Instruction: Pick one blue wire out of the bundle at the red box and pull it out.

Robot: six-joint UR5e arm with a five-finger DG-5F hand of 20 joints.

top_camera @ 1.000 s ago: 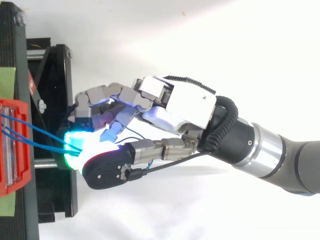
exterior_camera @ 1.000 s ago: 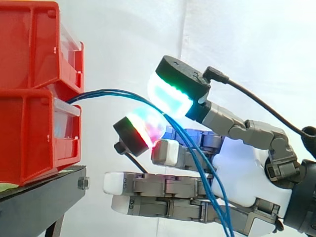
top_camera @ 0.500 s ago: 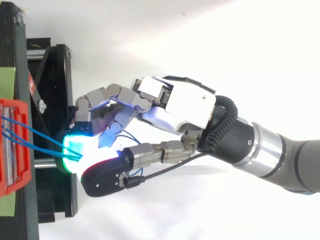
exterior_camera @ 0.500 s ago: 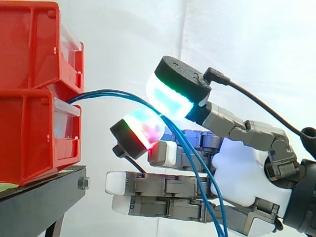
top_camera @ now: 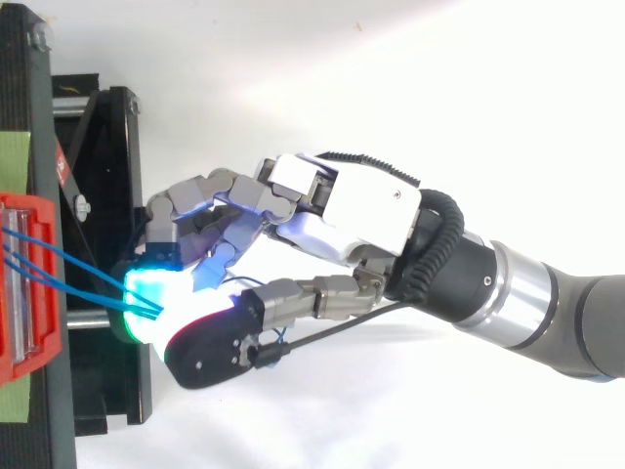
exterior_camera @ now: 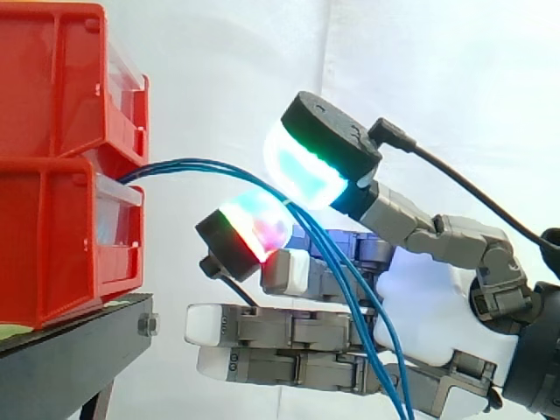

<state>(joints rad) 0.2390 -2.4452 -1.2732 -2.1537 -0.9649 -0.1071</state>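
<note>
The blue wires (exterior_camera: 197, 163) leave the front mouth of the lower red box (exterior_camera: 52, 236) as strands spread apart, which draw together toward the fingertips. They run nearly level straight away from the box, and then, well clear of its front, bend and fall steeply, spreading apart again. That bend sits between two glowing fingertip pads, a cyan and green one (exterior_camera: 302, 168) above the strands and a red-tinged one (exterior_camera: 255, 226) beneath and slightly nearer the box. The hand (top_camera: 361, 210) is on the far side of the wires from the box, its palm facing back toward the box front. The thumb and one finger are curled in on the wires in a pinch, while the other fingers lie straight and together below, pointing at the box without reaching it. From above, the pads meet over the strands a little way out from the box's front edge. I cannot tell whether they hold a single strand or several. The stretch between box and pads lies along the line from box to palm, so in my judgement the pull should go straight back along that line, away from the box. Beneath the box is the black stand (exterior_camera: 83, 337); another red bin (exterior_camera: 52, 79) sits on top of the box.
</note>
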